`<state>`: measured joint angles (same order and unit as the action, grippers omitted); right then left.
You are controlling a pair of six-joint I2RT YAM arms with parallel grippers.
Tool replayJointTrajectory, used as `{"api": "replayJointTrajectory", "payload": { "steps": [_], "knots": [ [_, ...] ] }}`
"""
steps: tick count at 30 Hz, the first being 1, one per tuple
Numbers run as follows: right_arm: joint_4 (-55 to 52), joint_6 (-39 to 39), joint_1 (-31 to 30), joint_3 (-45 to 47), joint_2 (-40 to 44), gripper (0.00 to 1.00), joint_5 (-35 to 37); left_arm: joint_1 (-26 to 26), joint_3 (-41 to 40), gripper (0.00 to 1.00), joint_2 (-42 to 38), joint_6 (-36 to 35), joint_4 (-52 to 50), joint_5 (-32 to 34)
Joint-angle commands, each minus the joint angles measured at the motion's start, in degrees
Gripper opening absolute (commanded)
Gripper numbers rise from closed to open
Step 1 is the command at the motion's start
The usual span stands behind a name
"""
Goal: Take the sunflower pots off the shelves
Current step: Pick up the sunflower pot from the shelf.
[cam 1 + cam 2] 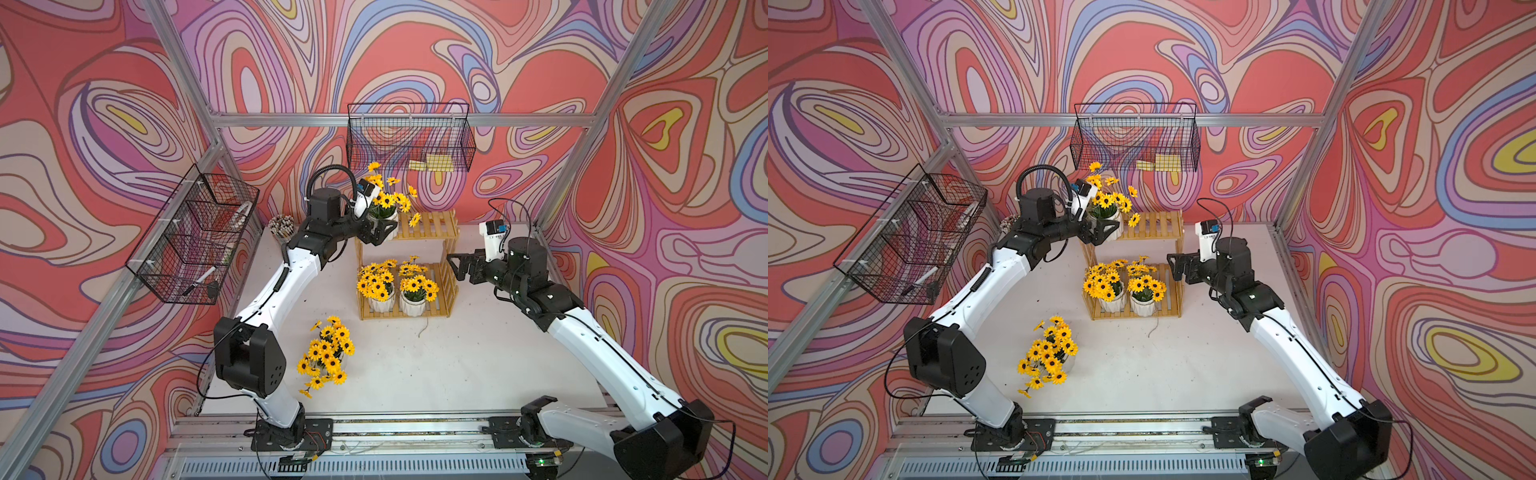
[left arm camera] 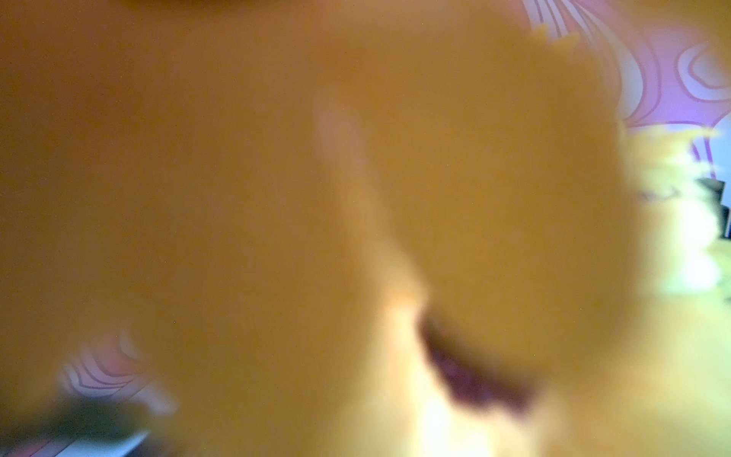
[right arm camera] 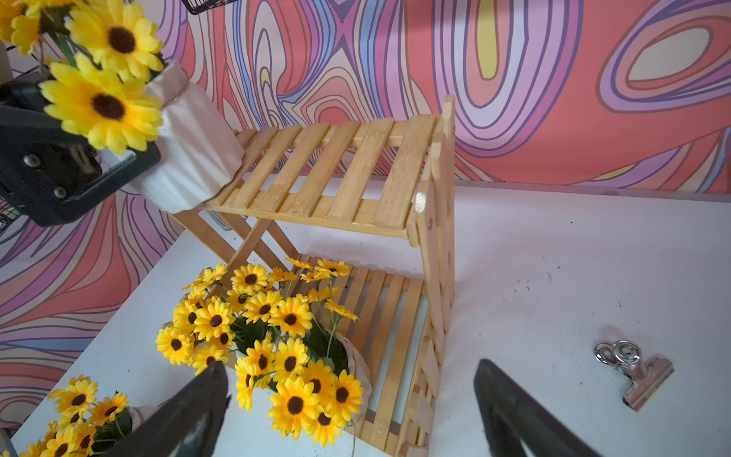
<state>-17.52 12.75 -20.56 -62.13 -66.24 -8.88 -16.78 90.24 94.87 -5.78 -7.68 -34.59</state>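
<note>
No text or number is legible (faint marks on the right arm's white camera housing (image 1: pixel 1205 245) are too small).

My white table (image 1: pixel 457 365) carries the wooden rack (image 1: pixel 432 226) toward the back. On the rack's lower tier two pots stand upright side by side: the left pot (image 1: pixel 380 303) and the right pot (image 1: pixel 412 305). The top pot (image 3: pixel 194 146) is tilted, its base edge on the left end of the upper tier. Directly on the table lie a fourth pot (image 1: pixel 326 353) in front of the rack toward my left, a cup of pencils (image 1: pixel 281 227) at the back left, a twine scrap (image 1: pixel 423 330) just before the rack, and a clip (image 3: pixel 637 372) near the rack's right end.
</note>
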Motion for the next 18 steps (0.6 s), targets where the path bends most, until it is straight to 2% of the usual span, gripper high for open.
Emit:
{"api": "replayJointTrajectory", "payload": {
  "steps": [1,13,18],
  "knots": [
    [0.8,-0.2,0.3,0.8,-0.3,0.98,-0.2,0.0,0.0,0.0,-4.3,0.9,4.0,-2.6],
    [1.3,0.3,0.3,0.9,0.1,0.98,0.1,-0.5,-0.8,0.0,-8.9,1.0,2.4,-5.9],
    [1.6,0.1,0.3,0.1,0.3,0.98,0.8,-2.9,-1.7,0.0,-11.8,-1.2,-1.0,-5.7]
  ]
}}
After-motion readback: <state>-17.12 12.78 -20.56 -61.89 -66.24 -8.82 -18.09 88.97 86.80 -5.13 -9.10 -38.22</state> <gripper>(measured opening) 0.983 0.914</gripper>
